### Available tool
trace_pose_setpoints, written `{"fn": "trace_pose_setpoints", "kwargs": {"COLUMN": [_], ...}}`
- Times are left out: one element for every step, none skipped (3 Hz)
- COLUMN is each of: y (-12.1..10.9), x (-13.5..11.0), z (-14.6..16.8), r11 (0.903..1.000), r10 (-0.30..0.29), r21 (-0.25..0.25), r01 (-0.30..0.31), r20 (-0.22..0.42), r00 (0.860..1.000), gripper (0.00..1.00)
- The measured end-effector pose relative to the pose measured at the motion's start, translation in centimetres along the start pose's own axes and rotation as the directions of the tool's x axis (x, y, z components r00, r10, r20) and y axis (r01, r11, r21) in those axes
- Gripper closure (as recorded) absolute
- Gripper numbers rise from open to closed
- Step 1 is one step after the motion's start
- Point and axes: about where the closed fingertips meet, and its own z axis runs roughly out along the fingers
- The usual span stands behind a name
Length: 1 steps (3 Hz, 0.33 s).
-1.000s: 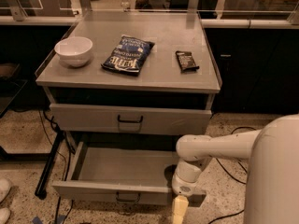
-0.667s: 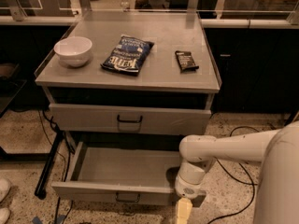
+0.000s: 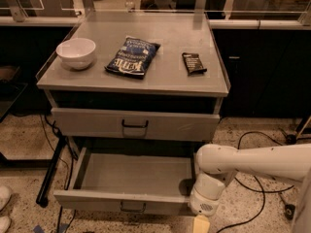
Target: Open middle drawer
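Evidently near the end: the middle drawer (image 3: 132, 181) stands pulled well out from under the closed upper drawer (image 3: 92, 124), its bare inside open to view from above and its black wire pull (image 3: 132, 207) on the front panel near the bottom edge of the view. Judgement: the opening itself looks done; what is left is at most a last bit of travel and getting the arm (image 3: 252, 160) clear. The gripper (image 3: 200, 223) hangs at the drawer's right front corner, just beside the front panel, and is mostly cut off by the frame's lower edge. Whether it is open or closed cannot be told, and it is not on the pull

Count:
- drawers in view, two (one open, one closed)
- wire pulls, two
- on the cabinet top (image 3: 170, 81): one white bowl (image 3: 76, 52), one chip bag (image 3: 132, 57), one small dark wrapped bar (image 3: 194, 63)
- white arm, one
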Motion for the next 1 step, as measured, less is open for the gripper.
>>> {"fn": "trace_pose_setpoints", "kwargs": {"y": [0.03], "x": [0.01], "z": [0.01], "r11": [1.0000], "r10": [0.000], "r21": [-0.001], "r01": [0.000], "r20": [0.001], "r00": [1.000], "gripper": [0.00]}}
